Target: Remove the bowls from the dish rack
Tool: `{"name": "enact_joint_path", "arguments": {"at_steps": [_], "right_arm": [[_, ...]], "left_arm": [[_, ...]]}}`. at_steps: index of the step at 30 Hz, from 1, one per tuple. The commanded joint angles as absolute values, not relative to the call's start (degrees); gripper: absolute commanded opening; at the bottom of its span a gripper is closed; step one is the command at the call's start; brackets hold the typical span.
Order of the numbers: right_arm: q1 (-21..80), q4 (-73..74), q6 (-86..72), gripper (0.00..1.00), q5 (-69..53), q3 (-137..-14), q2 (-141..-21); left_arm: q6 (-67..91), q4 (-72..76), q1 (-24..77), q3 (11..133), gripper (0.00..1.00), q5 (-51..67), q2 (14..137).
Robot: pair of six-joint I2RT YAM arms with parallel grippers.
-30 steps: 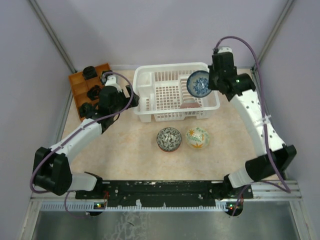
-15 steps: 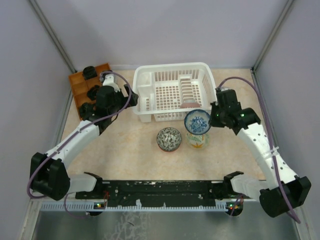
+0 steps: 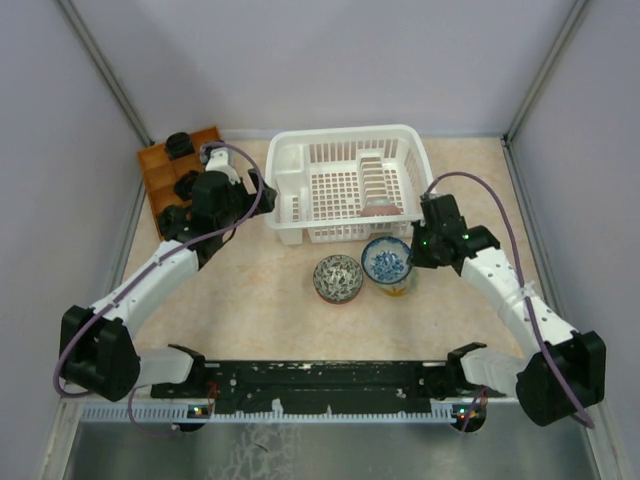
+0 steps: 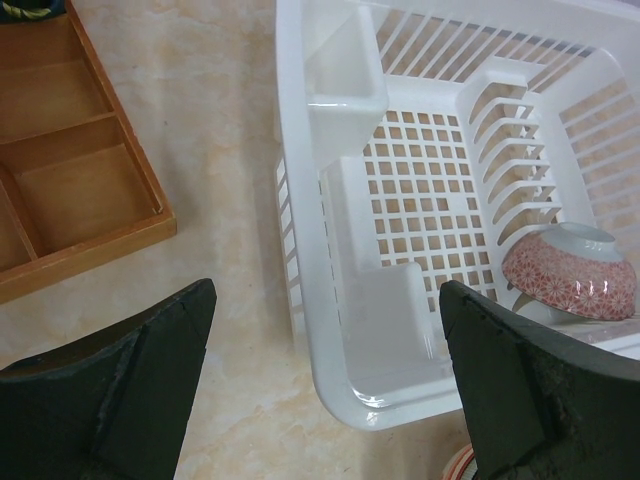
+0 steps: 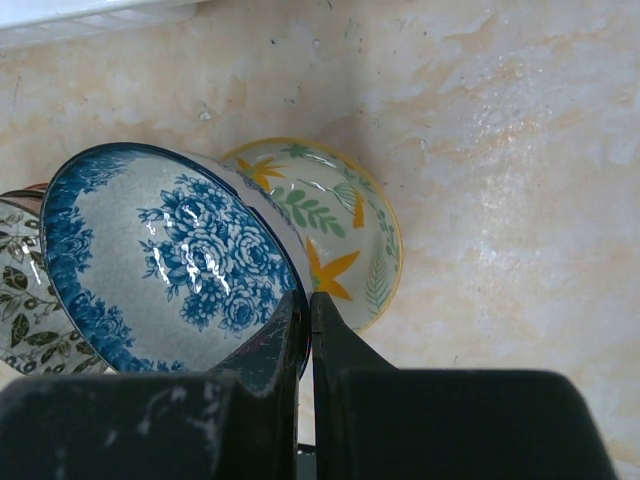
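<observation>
One bowl left to unload, by my reading. Rack [image 3: 345, 190] sits mid-desk toward the far edge, and the red bowl [image 4: 570, 275] lies at its right near corner. Left gripper [image 4: 325, 290] hovers wide open by the rack's left near corner, empty. Right gripper [image 5: 306, 305] pinches the blue bowl [image 5: 170, 260] by the rim, tilted over the yellow bowl [image 5: 355, 250], beside the grey bowl [image 3: 338, 277], between rack and near edge. Contact with the yellow bowl: cannot tell. Step: set-down. Next, judged: seat it, release, then fetch the red bowl.
</observation>
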State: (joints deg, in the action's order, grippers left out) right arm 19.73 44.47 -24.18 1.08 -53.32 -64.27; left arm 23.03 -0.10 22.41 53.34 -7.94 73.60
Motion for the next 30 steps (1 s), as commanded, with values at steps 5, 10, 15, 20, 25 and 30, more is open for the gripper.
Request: {"name": "enact_joint_path", "arguments": {"at_steps": [5,10,15,20,25,30], "right_arm": [[18.02,36.65,-24.29,0.00,-1.07,-51.49,-66.12],[16.70,35.22,-23.99,0.00,-2.15,-48.65,-65.65],[15.88,33.78,-23.97,0.00,-2.79,-45.96,-65.20],[15.04,32.84,-23.92,0.00,-3.34,-43.61,-64.49],[14.16,32.53,-23.73,0.00,-3.70,-42.40,-63.85],[13.40,32.52,-23.82,0.00,-4.10,-42.02,-63.09]], "left_arm": [[22.15,-0.44,22.70,55.72,0.99,-8.41,72.38],[22.20,-0.44,22.64,55.66,0.99,-8.65,71.90],[22.19,-0.40,22.68,55.37,0.99,-8.96,71.81],[22.27,-0.30,22.74,55.20,0.99,-8.96,72.10],[22.34,-0.11,22.76,55.11,0.99,-8.83,72.44],[22.41,-0.09,22.67,54.94,0.99,-8.94,72.40]]}}
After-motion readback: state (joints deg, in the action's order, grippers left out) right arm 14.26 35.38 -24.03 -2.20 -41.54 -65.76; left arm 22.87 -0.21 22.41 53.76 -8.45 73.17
